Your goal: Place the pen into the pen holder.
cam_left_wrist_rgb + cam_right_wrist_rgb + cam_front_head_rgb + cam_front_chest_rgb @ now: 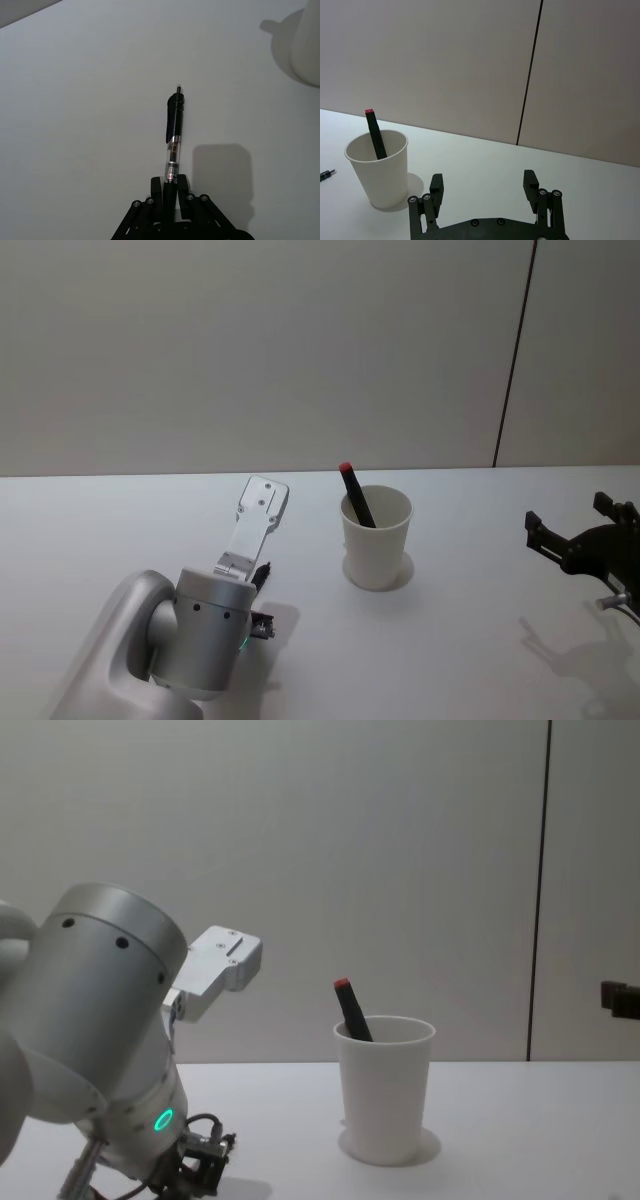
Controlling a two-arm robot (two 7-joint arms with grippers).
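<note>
In the left wrist view my left gripper (170, 184) is closing around a black pen (175, 132) with a clear barrel. The pen points away from the fingers, low over the white table; I cannot tell whether it touches. The pen holder (377, 540) is a white tapered cup standing upright at the table's middle, to the right of my left arm (205, 630); it also shows in the chest view (385, 1090) and the right wrist view (377, 170). A black marker with a red tip (355, 495) leans inside it. My right gripper (580, 530) hovers open and empty at the far right.
The white table (470, 640) reaches back to a plain wall with a dark vertical seam (515, 350). The left arm's wrist housing (215, 965) rises left of the cup. Bare tabletop lies between the cup and the right gripper.
</note>
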